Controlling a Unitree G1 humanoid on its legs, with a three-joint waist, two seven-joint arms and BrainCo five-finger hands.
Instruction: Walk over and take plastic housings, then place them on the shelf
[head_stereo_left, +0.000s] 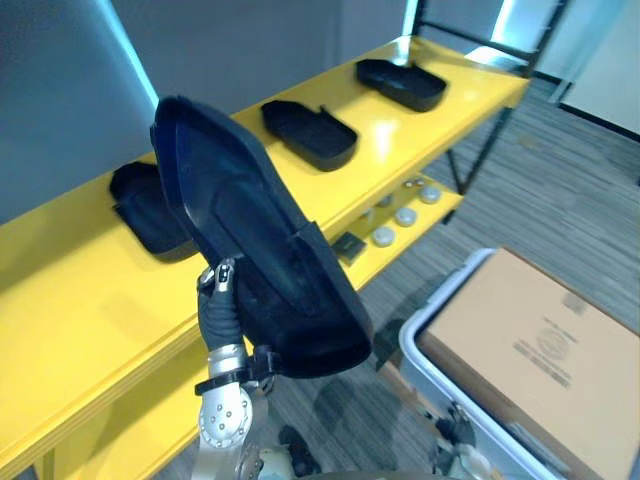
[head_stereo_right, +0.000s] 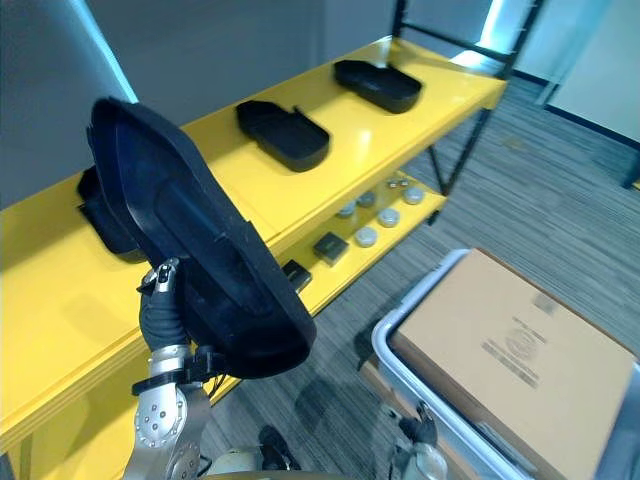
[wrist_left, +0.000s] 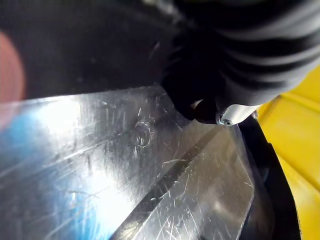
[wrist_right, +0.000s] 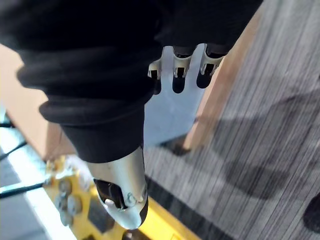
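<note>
- While gripping the large black housing (head_stereo_left: 250, 240) by its long side edge with the left hand (head_stereo_left: 222, 288), tilting it steeply above the yellow shelf (head_stereo_left: 70, 310).
- Showing three more housings (head_stereo_right: 283, 133) spaced along the shelf top, a cardboard box (head_stereo_right: 510, 350) to the right.
- Clamping the thumb (wrist_left: 202, 106) onto the held housing's glossy face.
- Letting the right hand (wrist_right: 176, 67) hang with fingers relaxed, holding nothing, over grey carpet (wrist_right: 270, 150).

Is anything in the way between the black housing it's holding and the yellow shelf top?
Nothing visible. The left robot hand holds the large black plastic housing over a bare stretch of the yellow shelf top. Three other black housings lie farther along, the nearest just behind it.
</note>
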